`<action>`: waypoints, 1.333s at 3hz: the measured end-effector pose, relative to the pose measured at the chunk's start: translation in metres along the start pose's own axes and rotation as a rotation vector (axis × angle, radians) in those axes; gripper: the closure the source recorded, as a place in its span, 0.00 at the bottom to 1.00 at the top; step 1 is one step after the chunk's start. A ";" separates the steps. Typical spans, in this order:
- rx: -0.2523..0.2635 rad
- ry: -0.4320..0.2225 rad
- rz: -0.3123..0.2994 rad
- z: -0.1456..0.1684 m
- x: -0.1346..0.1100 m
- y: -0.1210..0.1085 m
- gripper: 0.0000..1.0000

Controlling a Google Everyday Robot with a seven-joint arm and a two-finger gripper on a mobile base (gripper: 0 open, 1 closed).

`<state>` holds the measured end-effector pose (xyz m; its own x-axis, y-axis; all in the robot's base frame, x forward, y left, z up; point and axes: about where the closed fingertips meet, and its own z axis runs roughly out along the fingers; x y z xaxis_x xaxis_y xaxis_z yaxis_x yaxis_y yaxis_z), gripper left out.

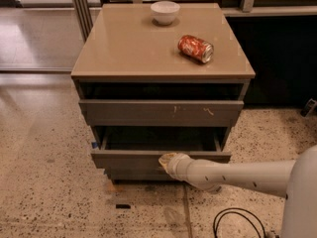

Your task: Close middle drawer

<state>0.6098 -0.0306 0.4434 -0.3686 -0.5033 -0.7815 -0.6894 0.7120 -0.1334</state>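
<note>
Touching the plain front of the middle drawer [126, 158] near its centre, my jaws sit low at the end of my arm [237, 175], which reaches in from the right; whether they are spread or closed I cannot tell. The drawer stands partly pulled out of the cabinet [124, 58], below the scratched drawer front [148, 112]. On top sit a white bowl [165, 11] and a red can [195, 48] lying on its side.

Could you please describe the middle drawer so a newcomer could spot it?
On the cabinet topped by a bowl and can, the middle drawer is the pulled-out one below the scratched drawer front. Its own front is plain, with the claw against it.
</note>
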 end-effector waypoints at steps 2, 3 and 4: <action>0.029 0.024 -0.003 0.009 0.002 -0.010 1.00; 0.052 0.011 0.019 0.012 -0.005 -0.025 1.00; 0.065 -0.007 0.099 0.013 -0.011 -0.046 1.00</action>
<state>0.6535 -0.0517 0.4500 -0.4285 -0.4257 -0.7970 -0.6081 0.7883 -0.0941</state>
